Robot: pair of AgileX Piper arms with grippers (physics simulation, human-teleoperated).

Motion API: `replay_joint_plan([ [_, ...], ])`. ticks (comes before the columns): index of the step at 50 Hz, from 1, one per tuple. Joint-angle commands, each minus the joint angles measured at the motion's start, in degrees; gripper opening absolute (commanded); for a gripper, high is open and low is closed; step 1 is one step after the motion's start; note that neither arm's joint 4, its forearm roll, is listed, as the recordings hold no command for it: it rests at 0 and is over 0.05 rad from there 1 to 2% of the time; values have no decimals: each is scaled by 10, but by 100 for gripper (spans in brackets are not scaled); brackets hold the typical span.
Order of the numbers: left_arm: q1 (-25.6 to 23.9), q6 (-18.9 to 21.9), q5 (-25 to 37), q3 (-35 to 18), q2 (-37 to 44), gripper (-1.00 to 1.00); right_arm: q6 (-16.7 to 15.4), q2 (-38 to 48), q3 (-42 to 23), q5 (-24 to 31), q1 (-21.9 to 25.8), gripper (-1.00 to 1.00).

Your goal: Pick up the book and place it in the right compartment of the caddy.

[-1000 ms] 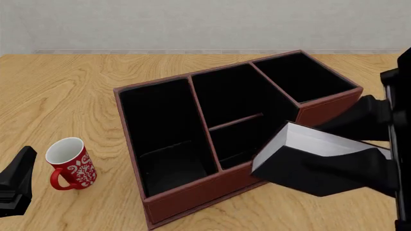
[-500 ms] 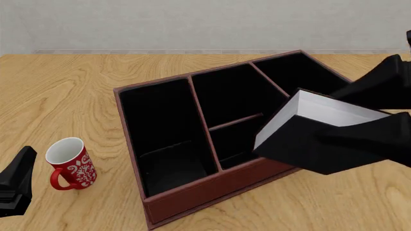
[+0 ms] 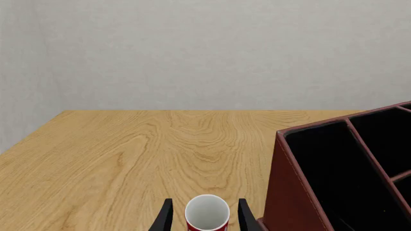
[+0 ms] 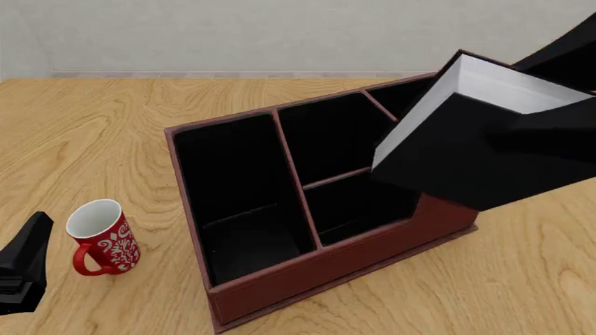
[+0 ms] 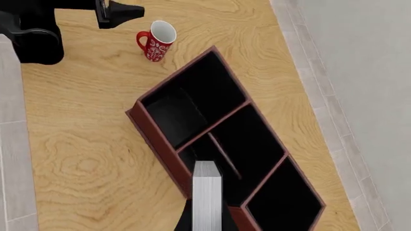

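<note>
My right gripper (image 4: 551,98) is shut on the book (image 4: 461,150), a thick black-covered block with white page edges. It holds the book tilted, high above the right end of the reddish-brown caddy (image 4: 308,269). In the front view the book hides most of the right compartment (image 4: 410,94). In the right wrist view the book (image 5: 207,195) shows edge-on between my fingers, over the caddy's wall near the right compartment (image 5: 286,204). My left gripper (image 4: 24,269) is open and empty, low at the near left, beside the mug.
A red patterned mug (image 4: 102,237) stands left of the caddy, just ahead of my left fingers (image 3: 165,219); it also shows in the right wrist view (image 5: 156,40). The caddy's long left cell (image 4: 237,188) and the crossbar cell (image 4: 345,160) hold nothing. A grey wall runs behind the table.
My right gripper has lifted the book up and away from me, from in front of the caddy's near right wall to high over its right end. The left arm has not moved.
</note>
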Motion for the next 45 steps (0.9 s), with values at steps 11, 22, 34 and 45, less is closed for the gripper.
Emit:
replay_joint_plan([
  [11, 0, 0, 0, 0, 0, 100, -2, 34, -93, 16, -17, -100],
  [22, 0, 0, 0, 0, 0, 100, -2, 58, -132, 27, -25, -100],
  [34, 0, 0, 0, 0, 0, 100, -11, 85, -170, 40, -52, -100],
  [45, 0, 0, 0, 0, 0, 100, -16, 97, -189, 41, -67, -100],
])
